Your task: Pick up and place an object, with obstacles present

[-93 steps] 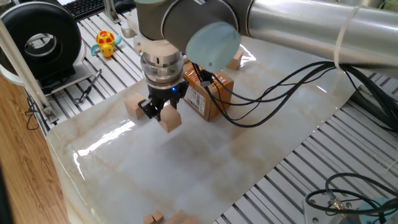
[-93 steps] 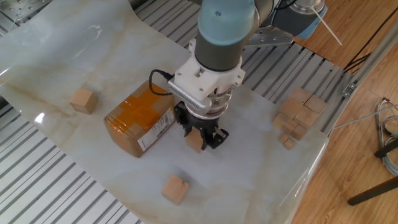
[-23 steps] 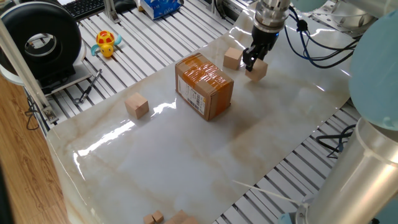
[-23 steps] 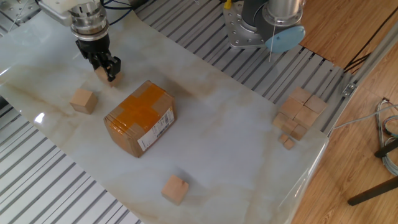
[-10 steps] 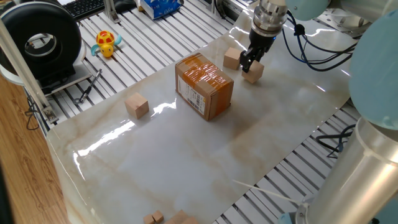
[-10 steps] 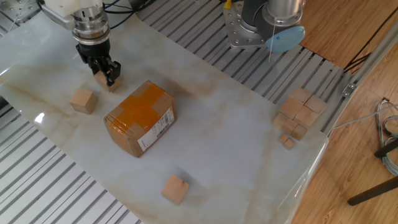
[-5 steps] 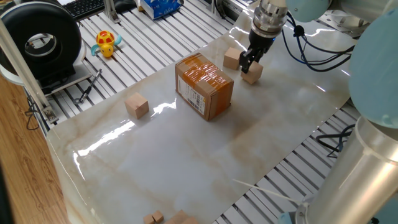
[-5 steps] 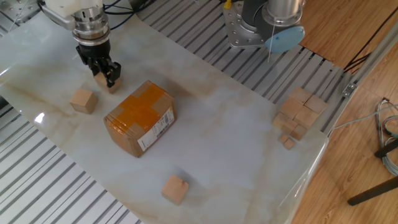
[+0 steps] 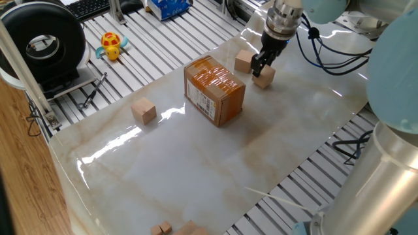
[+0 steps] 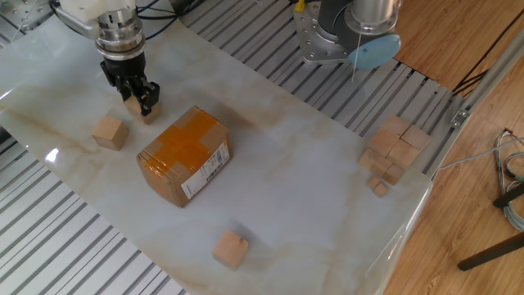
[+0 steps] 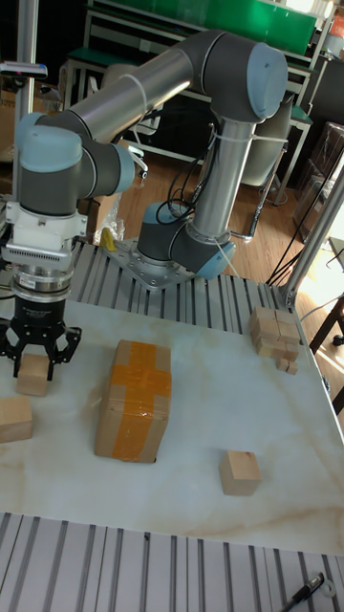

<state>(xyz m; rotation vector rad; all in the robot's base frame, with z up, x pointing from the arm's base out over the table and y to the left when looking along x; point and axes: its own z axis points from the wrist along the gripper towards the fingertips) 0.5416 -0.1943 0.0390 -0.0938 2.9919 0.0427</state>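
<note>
Since nine seconds ago the arm has carried the wooden cube [image 9: 264, 78] from the near side of the cardboard box [image 9: 214, 90] over to its far side, and within the last second it has settled it a little lower, close beside a second cube [image 9: 243, 61]. The tool [image 10: 136, 97] is black, two-fingered, pointing straight down, and its fingers flank the cube; from the tall fixed view the cube [image 11: 33, 374] sits between the fingers and appears to rest on the surface [image 10: 311, 188], but whether the fingers press it or stand just off its faces I cannot tell.

The cube is plain light-tan wood with square edges and a matt face. The box is brown corrugated card, blocky, with glossy orange tape [image 10: 187, 141] crossed over its top and a white barcode label [image 10: 205, 173] on one side. It stands near the carried cube, apart from it.

The surface is a pale, marble-patterned sheet with a shiny finish, laid over ribbed metal slats. A third cube [image 9: 144, 110] lies alone on the opposite side of the box, well apart. In the other fixed view a heap of like cubes [image 10: 391, 147] is piled at the sheet's corner. A yellow toy [image 9: 112, 44] lies off the sheet on the slats.
</note>
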